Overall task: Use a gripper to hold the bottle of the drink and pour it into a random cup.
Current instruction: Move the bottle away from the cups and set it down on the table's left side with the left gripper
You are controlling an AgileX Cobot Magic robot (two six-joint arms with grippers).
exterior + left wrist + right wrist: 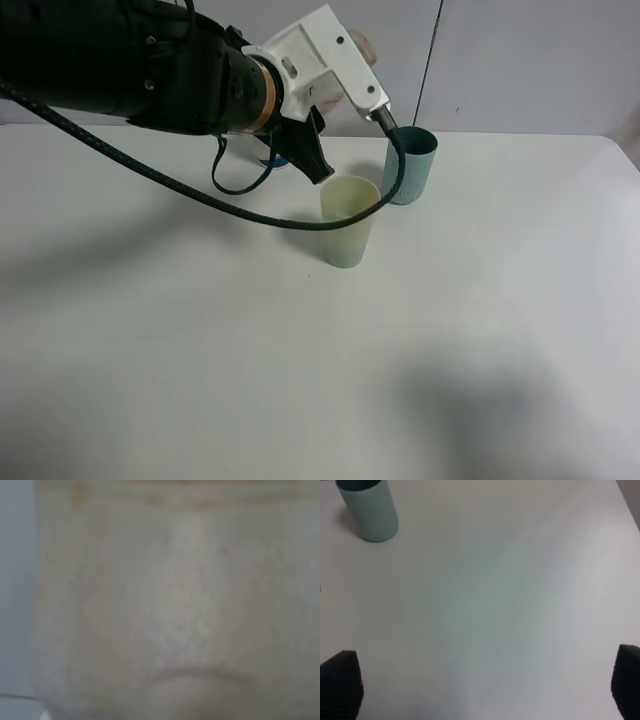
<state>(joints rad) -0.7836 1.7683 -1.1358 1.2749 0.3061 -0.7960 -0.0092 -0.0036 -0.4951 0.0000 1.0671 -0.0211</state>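
My left gripper (340, 62), a white jaw block on a bulky black arm, hangs high above the table, just behind and above the pale yellow-green cup (349, 222). A small pale tan part of the bottle (362, 45) pokes out behind the jaw block; the rest is hidden. In the left wrist view the bottle (175, 605) fills the frame as a blurred pale surface with a tan band along one edge. The gripper is shut on it. No drink can be made out, and no liquid shows in the cup. My right gripper (485, 690) is open and empty, with its dark fingertips (340, 682) far apart above bare table.
A teal tumbler (411, 165) stands just right of and behind the yellow-green cup; it also shows in the right wrist view (368, 509). A short blue-and-white cup (275, 161) is mostly hidden behind the left arm. A black cable (250, 212) loops down beside the cups.
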